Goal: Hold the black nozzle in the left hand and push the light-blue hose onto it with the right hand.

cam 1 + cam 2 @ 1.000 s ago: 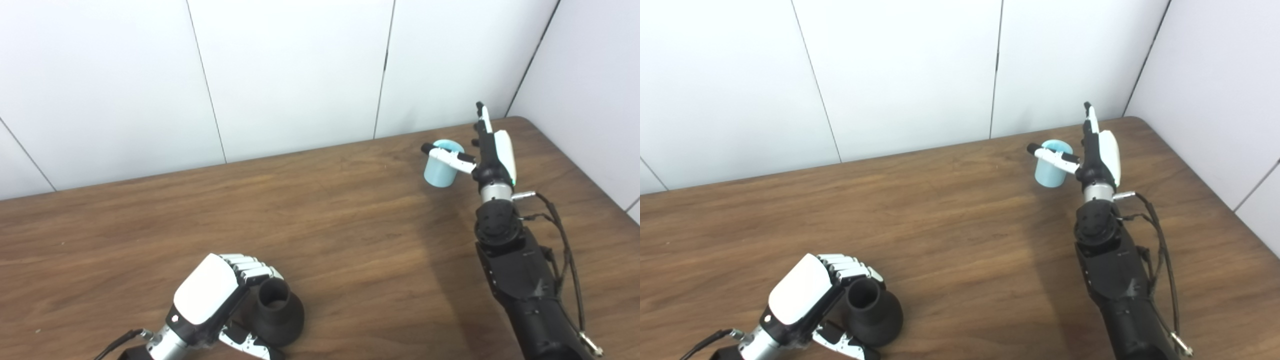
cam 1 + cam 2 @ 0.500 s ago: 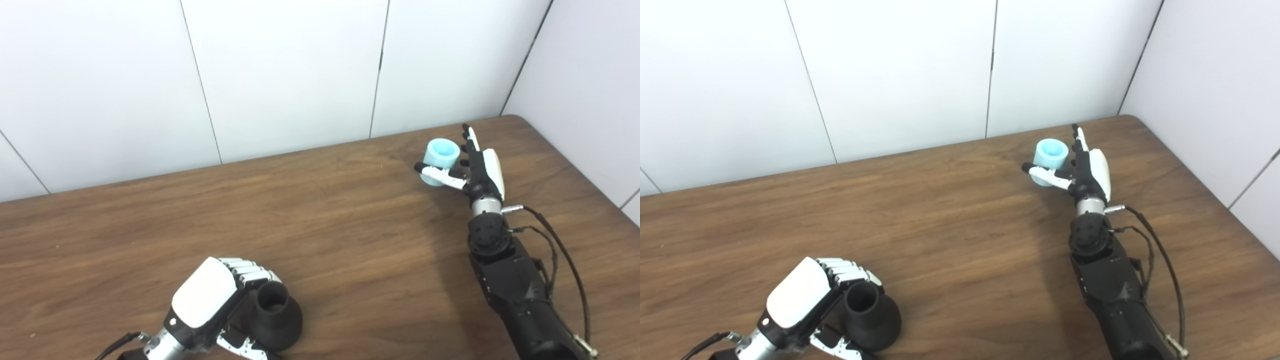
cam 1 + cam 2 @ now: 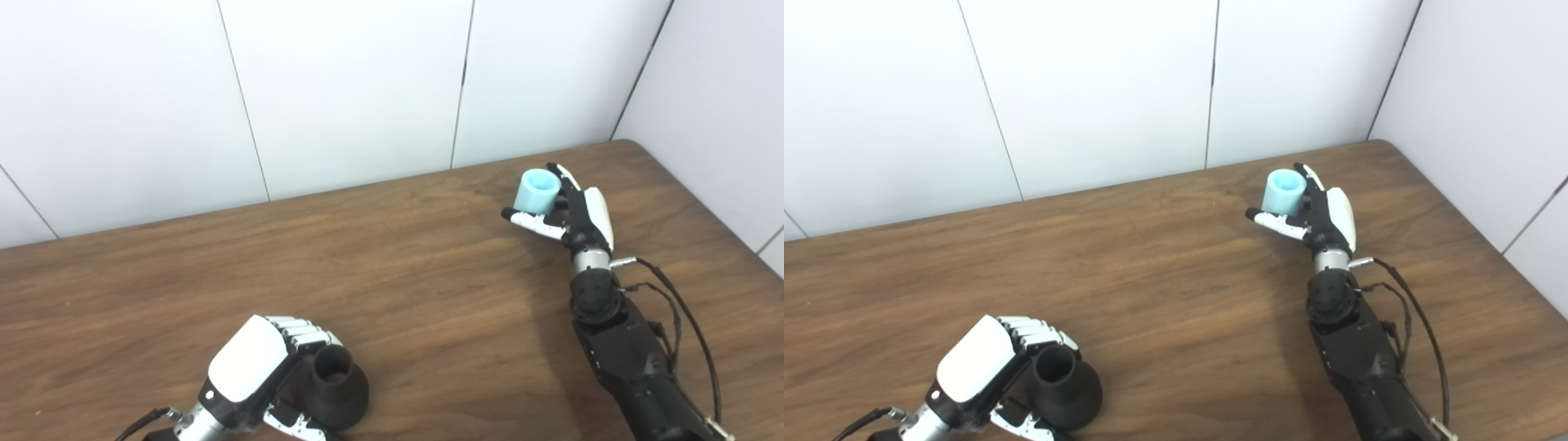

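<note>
Gripping the matte black, flared nozzle (image 3: pixel 335 384) near the wood-grain table's (image 3: pixel 398 269) front edge, the left hand (image 3: pixel 251 373) curls closed around it. Near the far right corner, the right hand (image 3: pixel 576 211) is closing around the smooth, light-blue cylindrical hose (image 3: pixel 537 191).

Brown wooden table (image 3: pixel 398 269), black nozzle (image 3: pixel 335 388) standing near its front edge

Left hand's (image 3: pixel 257 383) thumb at bottom edge
</note>
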{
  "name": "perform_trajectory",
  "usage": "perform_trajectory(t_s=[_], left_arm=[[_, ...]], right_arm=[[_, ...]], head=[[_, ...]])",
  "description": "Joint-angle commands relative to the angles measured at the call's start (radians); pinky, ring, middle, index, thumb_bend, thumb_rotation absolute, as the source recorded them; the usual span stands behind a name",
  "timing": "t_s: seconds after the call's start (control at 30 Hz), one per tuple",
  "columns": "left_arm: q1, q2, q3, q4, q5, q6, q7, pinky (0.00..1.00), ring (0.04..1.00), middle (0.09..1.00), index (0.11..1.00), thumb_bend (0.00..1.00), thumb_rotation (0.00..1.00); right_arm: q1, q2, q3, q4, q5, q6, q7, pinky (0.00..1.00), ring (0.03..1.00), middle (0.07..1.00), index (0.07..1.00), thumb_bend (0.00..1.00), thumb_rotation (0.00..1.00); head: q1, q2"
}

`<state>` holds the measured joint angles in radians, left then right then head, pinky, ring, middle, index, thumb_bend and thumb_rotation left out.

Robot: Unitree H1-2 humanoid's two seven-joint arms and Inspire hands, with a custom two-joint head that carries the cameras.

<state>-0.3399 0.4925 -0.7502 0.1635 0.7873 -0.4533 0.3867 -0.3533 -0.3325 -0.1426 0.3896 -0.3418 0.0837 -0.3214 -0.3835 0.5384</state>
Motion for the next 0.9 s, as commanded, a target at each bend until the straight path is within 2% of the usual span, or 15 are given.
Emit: perform_trajectory(t_s=[0.0, 0.17, 0.23, 0.33, 0.57, 0.6, 0.63, 0.67, 0.7, 0.87], left_arm=[[0.069, 0.008, -0.028, 0.030, -0.024, -0.017, 0.020, 0.41, 0.497, 0.488, 0.480, 0.52, 0.00], [0.076, 0.014, -0.025, 0.020, -0.029, -0.017, 0.014, 0.41, 0.498, 0.487, 0.481, 0.52, 0.00], [0.080, 0.015, -0.019, 0.015, -0.026, -0.016, 0.006, 0.42, 0.498, 0.487, 0.481, 0.52, 0.00], [0.087, 0.014, -0.007, 0.008, -0.023, -0.016, -0.009, 0.42, 0.500, 0.488, 0.481, 0.52, 0.00], [0.086, 0.008, -0.004, 0.013, -0.027, -0.016, -0.006, 0.42, 0.497, 0.486, 0.483, 0.52, 0.00], [0.085, 0.008, -0.005, 0.014, -0.027, -0.016, -0.005, 0.42, 0.497, 0.486, 0.483, 0.52, 0.00], [0.085, 0.008, -0.006, 0.015, -0.027, -0.017, -0.003, 0.42, 0.497, 0.486, 0.483, 0.52, 0.00], [0.084, 0.008, -0.006, 0.016, -0.028, -0.017, -0.004, 0.42, 0.497, 0.486, 0.483, 0.52, 0.00], [0.084, 0.008, -0.006, 0.017, -0.030, -0.017, -0.005, 0.42, 0.499, 0.486, 0.482, 0.52, 0.00], [0.084, 0.007, -0.004, 0.018, -0.033, -0.017, -0.009, 0.42, 0.502, 0.487, 0.482, 0.52, 0.00]], right_arm=[[-0.020, -0.011, -0.009, -0.021, 0.016, -0.015, -0.006, 0.70, 0.785, 0.829, 0.830, 0.94, 0.40], [-0.029, 0.000, -0.030, -0.006, 0.055, -0.035, -0.014, 0.67, 0.751, 0.782, 0.779, 0.95, 0.35], [-0.033, 0.007, -0.041, -0.001, 0.068, -0.034, -0.021, 0.61, 0.705, 0.737, 0.742, 0.95, 0.32], [-0.035, 0.014, -0.051, -0.002, 0.076, -0.024, -0.033, 0.59, 0.680, 0.708, 0.701, 0.94, 0.29], [-0.040, 0.013, -0.043, -0.014, 0.053, 0.005, -0.064, 0.48, 0.581, 0.619, 0.589, 0.87, 0.13], [-0.039, 0.011, -0.040, -0.014, 0.047, 0.001, -0.068, 0.38, 0.483, 0.553, 0.578, 0.84, 0.10], [-0.039, 0.009, -0.037, -0.013, 0.044, -0.001, -0.071, 0.34, 0.441, 0.529, 0.535, 0.69, 0.11], [-0.039, 0.008, -0.034, -0.011, 0.040, -0.005, -0.075, 0.32, 0.419, 0.516, 0.512, 0.61, 0.12], [-0.039, 0.007, -0.032, -0.010, 0.036, -0.009, -0.080, 0.25, 0.340, 0.452, 0.517, 0.56, 0.05], [-0.038, 0.005, -0.023, -0.012, 0.027, -0.005, -0.085, 0.11, 0.169, 0.469, 0.486, 0.53, 0.00]], head=[[0.001, 0.001], [0.001, 0.003], [-0.003, 0.006], [-0.004, 0.006], [-0.007, 0.003], [-0.007, 0.003], [-0.007, 0.003], [-0.007, 0.002], [-0.006, 0.002], [-0.006, 0.002]])
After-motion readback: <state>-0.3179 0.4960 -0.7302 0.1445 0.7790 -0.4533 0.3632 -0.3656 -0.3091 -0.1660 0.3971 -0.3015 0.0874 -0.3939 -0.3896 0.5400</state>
